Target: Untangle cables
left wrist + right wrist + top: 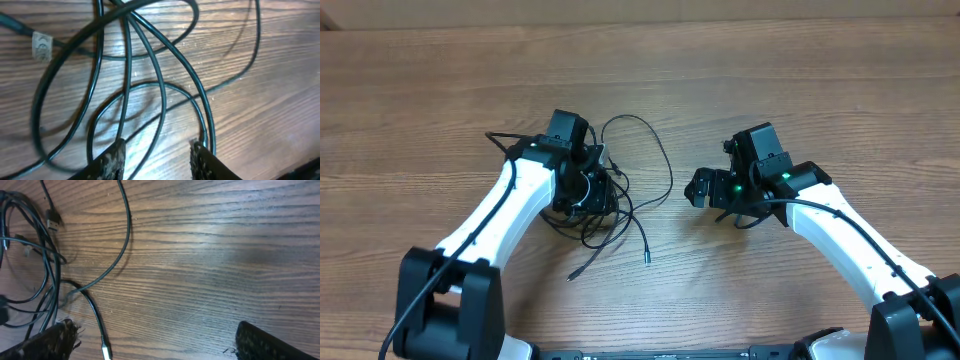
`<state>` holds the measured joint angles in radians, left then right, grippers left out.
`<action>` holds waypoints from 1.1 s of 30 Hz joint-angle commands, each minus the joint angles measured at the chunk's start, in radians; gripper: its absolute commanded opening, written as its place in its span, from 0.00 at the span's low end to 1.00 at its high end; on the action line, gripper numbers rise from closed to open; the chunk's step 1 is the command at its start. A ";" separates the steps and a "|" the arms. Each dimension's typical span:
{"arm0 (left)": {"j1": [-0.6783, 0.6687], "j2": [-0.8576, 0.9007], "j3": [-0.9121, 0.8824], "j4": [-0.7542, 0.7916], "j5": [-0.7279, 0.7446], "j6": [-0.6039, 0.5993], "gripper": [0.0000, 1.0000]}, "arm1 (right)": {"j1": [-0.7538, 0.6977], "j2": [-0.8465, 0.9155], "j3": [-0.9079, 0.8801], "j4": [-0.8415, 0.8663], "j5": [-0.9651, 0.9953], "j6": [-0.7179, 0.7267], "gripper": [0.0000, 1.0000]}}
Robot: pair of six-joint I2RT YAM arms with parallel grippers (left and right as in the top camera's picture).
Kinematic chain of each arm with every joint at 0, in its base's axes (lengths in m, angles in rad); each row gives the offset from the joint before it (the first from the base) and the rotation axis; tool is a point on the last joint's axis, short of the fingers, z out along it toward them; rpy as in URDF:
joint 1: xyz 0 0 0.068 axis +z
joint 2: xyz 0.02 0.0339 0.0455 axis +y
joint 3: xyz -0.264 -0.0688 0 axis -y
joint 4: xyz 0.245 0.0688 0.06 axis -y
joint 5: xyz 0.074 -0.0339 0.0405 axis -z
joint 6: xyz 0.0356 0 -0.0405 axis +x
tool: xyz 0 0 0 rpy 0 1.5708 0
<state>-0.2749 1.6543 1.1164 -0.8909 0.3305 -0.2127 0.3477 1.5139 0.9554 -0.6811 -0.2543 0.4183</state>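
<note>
Black cables (620,205) are seen crossed on the surface (800,60) under the left hand (157,160), spread over strands with seemingly none pinched, the right hand (160,342) is spread wide nearby, and little is judged done.

What you had, counted
You had one tangle of cables (620,190), strands too knotted to number; at least three loose plug ends (647,258) (572,275); a left tool (157,155) and a right tool (155,345); one bench (820,60).

Centre: bare table (700,262) is lying open beside the right end effector (160,340).
Left side: tangled cables (602,212) are crowding the left end effector (156,155).
</note>
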 commanded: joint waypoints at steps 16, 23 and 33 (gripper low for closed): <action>-0.001 -0.031 -0.122 0.041 -0.233 -0.268 0.50 | -0.003 0.002 -0.001 0.006 0.011 0.001 1.00; -0.001 -0.031 -0.160 0.138 -0.233 -0.292 0.59 | -0.003 0.002 -0.001 0.006 0.010 0.001 1.00; -0.001 -0.031 -0.160 0.158 -0.233 -0.293 0.68 | -0.003 0.002 -0.001 0.006 0.010 0.001 1.00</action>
<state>-0.2749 1.6299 0.9672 -0.7326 0.1104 -0.4992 0.3477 1.5143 0.9554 -0.6807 -0.2543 0.4191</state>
